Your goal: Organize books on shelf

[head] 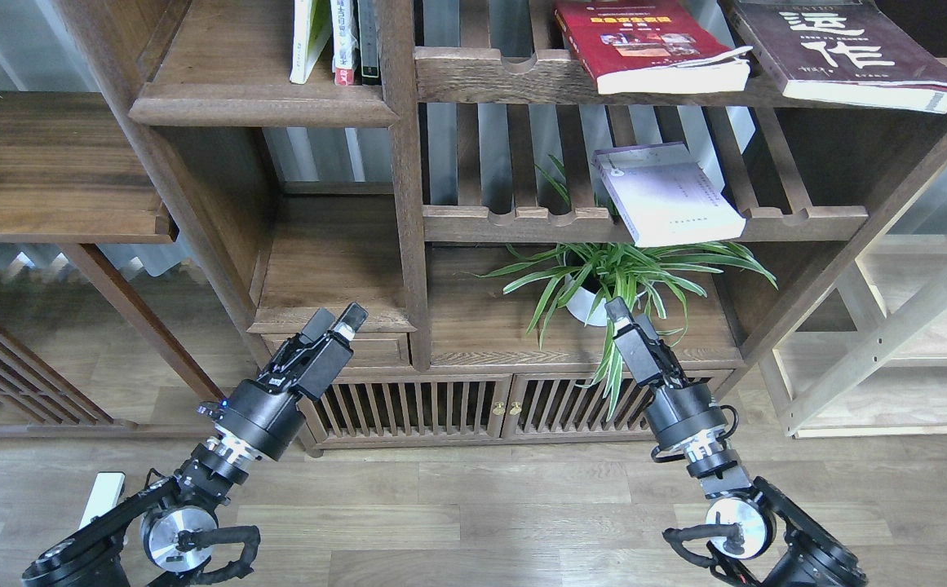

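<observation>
the shelf [228, 81] sits at the top, left of centre, with a few books already upright at its right end and open room to their left, while my three lie flat on the slatted racks to the right: the maroon book [844, 53] far right, the red book [648, 45] beside it, and the pale book [669, 196] one rack lower above the plant [620, 281]. these are light, bendy paperbacks, so i'd pinch each at the overhanging near edge close to the spine, minding the scalloped rails and the post between. my left tool [342, 319] and right tool [621, 314] hang low, well apart from the books, holding nothing; i cannot tell whether either is spread.
</observation>
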Controlling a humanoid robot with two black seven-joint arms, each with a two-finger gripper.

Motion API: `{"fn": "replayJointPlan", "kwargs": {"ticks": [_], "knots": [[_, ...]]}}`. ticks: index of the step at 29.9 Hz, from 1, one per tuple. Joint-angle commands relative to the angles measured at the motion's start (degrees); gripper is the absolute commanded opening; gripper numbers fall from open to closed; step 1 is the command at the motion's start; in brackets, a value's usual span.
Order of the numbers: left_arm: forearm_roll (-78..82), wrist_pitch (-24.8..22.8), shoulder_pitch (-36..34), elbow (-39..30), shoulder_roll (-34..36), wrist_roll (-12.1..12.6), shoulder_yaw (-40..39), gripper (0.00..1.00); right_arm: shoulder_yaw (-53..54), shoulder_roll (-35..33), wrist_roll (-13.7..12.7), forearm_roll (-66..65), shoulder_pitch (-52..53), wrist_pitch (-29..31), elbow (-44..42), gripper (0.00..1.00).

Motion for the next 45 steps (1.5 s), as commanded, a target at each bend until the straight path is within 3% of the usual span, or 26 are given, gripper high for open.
{"fn": "replayJointPlan", "kwargs": {"ticks": [1,45], "knots": [[0.01,0.0,-0.04,0.03,-0.07,0.0,-0.47,0.99,0.09,0.17,0.0,0.0,-0.23,0.0,0.0,1.0],[0.01,0.0,-0.3,-0.14,-0.86,0.0,-0.47,0.99,0.0,1.4,0.0,1.32,-1.37,0.0,-0.09,1.0]]}}
